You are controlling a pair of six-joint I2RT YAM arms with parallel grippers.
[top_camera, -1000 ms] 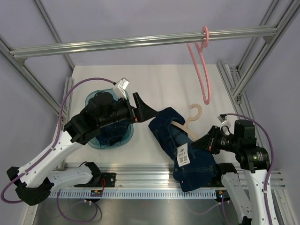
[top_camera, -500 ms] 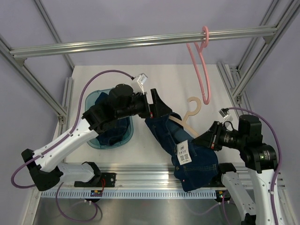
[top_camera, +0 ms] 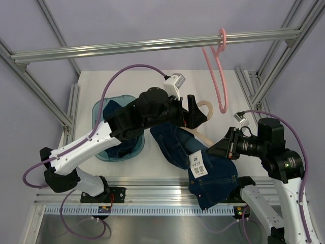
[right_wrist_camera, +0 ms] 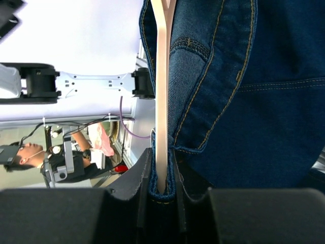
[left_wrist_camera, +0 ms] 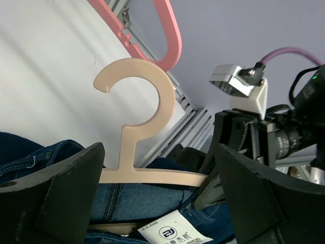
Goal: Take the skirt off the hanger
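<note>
Fabric of the skirt [top_camera: 210, 180] was seen hanging from the right gripper above the table [top_camera: 167, 81], with its paper tag [top_camera: 197, 163] turned upward. Just beyond, the right gripper [right_wrist_camera: 162, 189] was found pressed together on one end of the hanger [right_wrist_camera: 161, 76], with the denim waistband [right_wrist_camera: 195, 56] trapped in the same pinch. This was judged the main hazard: if the hanger were drawn away while bar and cloth were clamped as one, the skirt could be dragged along rather than freed, or its seam strained. Were the pinch loosened instead, the whole garment could be dropped, as it was held up in the air by that pinch.

Farther in, the left gripper [left_wrist_camera: 158, 152] was seen spread wide, apparently touching nothing, with the hanger's neck and hook [left_wrist_camera: 139, 81] framed between its fingers [left_wrist_camera: 56, 203]. If a closure were made too high, only the curved hook could be caught, and the hanger could be swung or twisted about that single hold.

Farthest back, a pink hanger [top_camera: 219, 76] was hung from the rail [top_camera: 127, 47], near the hook; the two could be snagged by a lift along that line.
</note>
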